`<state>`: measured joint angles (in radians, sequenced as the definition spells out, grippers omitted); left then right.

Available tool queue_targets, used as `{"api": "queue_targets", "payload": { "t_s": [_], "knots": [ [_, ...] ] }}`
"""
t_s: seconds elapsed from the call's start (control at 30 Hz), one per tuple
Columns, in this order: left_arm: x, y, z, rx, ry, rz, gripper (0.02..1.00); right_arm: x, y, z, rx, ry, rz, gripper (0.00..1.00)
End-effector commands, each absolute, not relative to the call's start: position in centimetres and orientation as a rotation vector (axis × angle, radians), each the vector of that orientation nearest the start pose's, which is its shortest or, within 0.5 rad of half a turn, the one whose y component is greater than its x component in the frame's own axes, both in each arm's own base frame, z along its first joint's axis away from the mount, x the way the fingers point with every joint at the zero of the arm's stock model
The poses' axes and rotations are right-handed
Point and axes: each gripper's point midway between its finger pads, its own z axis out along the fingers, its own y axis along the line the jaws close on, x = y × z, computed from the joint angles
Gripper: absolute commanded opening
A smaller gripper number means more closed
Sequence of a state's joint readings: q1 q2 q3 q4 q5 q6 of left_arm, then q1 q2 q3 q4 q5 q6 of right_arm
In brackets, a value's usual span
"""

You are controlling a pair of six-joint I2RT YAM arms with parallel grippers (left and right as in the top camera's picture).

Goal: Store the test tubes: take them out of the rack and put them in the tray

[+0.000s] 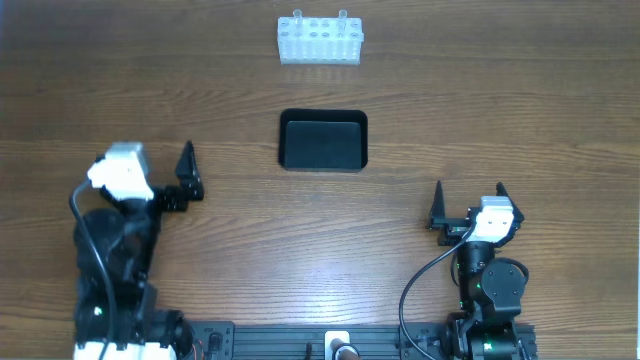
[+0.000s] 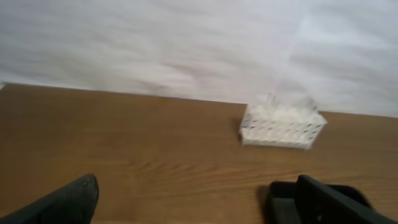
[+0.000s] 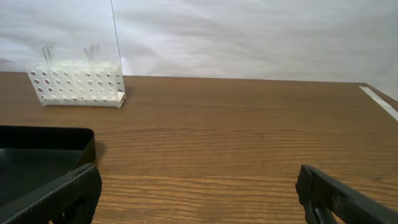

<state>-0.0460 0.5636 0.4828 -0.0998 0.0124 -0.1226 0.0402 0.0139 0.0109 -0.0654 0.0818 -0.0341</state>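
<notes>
A white test tube rack (image 1: 320, 41) stands at the far middle of the table, with two clear tubes (image 1: 296, 17) (image 1: 343, 16) upright in it. The empty black tray (image 1: 323, 141) lies just in front of it. My left gripper (image 1: 192, 173) is open, low over the table left of the tray. My right gripper (image 1: 469, 203) is open too, at the near right. From the left wrist, the rack (image 2: 283, 125) is ahead and the tray (image 2: 281, 196) sits partly behind one finger. From the right wrist, the rack (image 3: 78, 84) and tray (image 3: 45, 153) are off to one side.
The bare wooden table (image 1: 520, 110) has wide free room on both sides of the tray and rack. A white wall rises behind the table's far edge (image 3: 249, 79). A strip of pale tape (image 3: 380, 101) lies near the right edge.
</notes>
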Motion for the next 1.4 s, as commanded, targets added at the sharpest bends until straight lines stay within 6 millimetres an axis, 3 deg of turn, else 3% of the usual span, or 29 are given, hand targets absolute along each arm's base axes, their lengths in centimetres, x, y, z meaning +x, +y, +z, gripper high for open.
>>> {"api": "queue_targets", "payload": {
  "t_s": [0.03,0.27,0.67,0.8,1.0,1.4],
  "knots": [
    [30.3,-3.4,28.2,0.009,1.767,-0.174,0.996,24.6,-0.1,15.8,-0.007,1.641,-0.048,0.991],
    [32.9,-6.6,29.3,0.077,1.914,-0.233,0.998,24.6,-0.1,15.8,-0.007,1.641,-0.048,0.991],
    [38.5,-11.8,29.4,-0.042,2.039,-0.244,0.998,24.6,-0.1,15.8,-0.008,1.641,-0.048,0.991],
    [40.2,-14.2,28.4,-0.017,2.093,-0.235,0.996,24.6,-0.1,15.8,-0.008,1.641,-0.048,0.993],
    [42.5,-15.6,26.2,-0.030,2.227,-0.165,0.998,24.6,-0.1,15.8,-0.008,1.641,-0.048,0.993],
    [48.1,-18.2,22.1,-0.010,2.314,-0.118,0.998,24.6,-0.1,15.8,-0.007,1.641,-0.048,0.993]
  ]
}}
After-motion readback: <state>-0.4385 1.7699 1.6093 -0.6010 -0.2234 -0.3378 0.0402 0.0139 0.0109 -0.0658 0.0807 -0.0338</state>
